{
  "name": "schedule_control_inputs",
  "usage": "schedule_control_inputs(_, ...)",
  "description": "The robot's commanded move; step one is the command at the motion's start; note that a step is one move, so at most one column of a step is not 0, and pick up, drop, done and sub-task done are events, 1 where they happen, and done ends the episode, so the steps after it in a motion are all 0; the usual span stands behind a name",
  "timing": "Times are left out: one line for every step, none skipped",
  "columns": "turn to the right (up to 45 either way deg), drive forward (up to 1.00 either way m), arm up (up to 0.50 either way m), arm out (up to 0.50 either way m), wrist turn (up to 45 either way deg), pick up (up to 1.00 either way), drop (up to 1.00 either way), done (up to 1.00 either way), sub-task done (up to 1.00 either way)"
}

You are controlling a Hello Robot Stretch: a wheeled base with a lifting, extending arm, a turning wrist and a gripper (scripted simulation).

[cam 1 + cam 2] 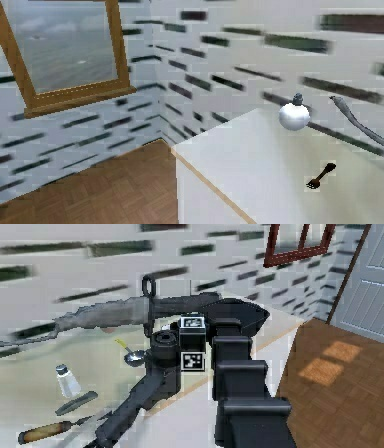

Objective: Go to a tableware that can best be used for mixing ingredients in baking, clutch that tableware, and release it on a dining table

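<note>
In the arm side view my arm (pixel 245 394) rises as a dark bar over a pale countertop (pixel 40 404). Its white marker squares (pixel 190 339) sit beside the gripper (pixel 125 416), whose dark body and thin fingers reach down toward the view's lower left. A wide, dark, rounded part of my arm lies just behind the markers. Small things lie on the counter around the fingers, so I cannot tell whether the gripper holds anything.
On the counter are a small shaker (pixel 67 379), a wooden-handled knife (pixel 50 431) and a grey curved piece (pixel 90 319). The forward view has a white counter (pixel 250 170) with a round shaker (pixel 293 115) and a dark utensil (pixel 322 177), a framed window (pixel 65 50) and wooden floor (pixel 90 195).
</note>
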Motion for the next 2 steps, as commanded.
schedule_control_inputs(0.0,0.00,0.00,-0.12,0.0,0.00,0.00,0.00,0.00)
schedule_control_inputs(-45.0,0.00,0.00,0.00,0.0,0.00,0.00,0.00,0.00)
